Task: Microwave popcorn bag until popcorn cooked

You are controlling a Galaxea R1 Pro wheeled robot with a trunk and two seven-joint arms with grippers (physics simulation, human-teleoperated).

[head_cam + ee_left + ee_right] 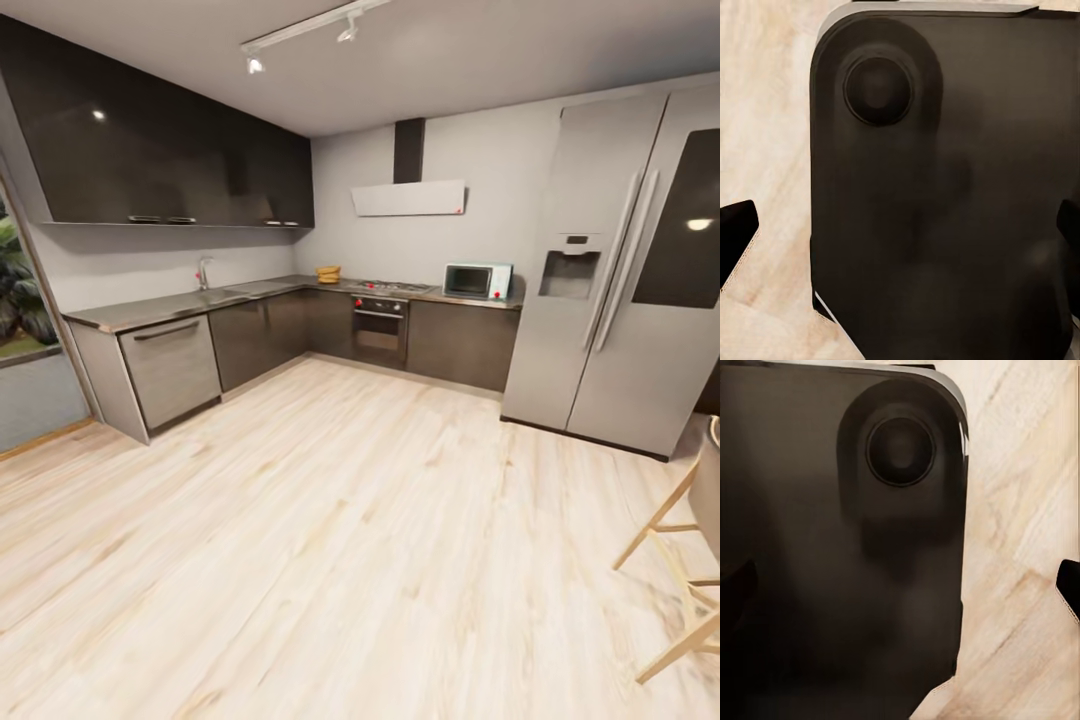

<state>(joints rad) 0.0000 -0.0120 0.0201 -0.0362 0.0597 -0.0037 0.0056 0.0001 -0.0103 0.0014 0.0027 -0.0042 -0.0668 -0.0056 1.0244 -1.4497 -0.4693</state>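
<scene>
Microwave (477, 281): small pale mint-blue box, dark glass door shut, control panel with a red dot on its right side; stands upright at the right end of the tabletop (180, 304), right of frame centre. Tabletop: grey, reflective, L-shaped, running from left of frame to centre. Popcorn bag (328, 273): small tan-yellow object on the tabletop, near centre; details too small to tell.

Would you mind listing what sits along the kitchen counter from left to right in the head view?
Faucet → popcorn bag → stovetop → microwave, and past the end of the countertop, the fridge.
</scene>
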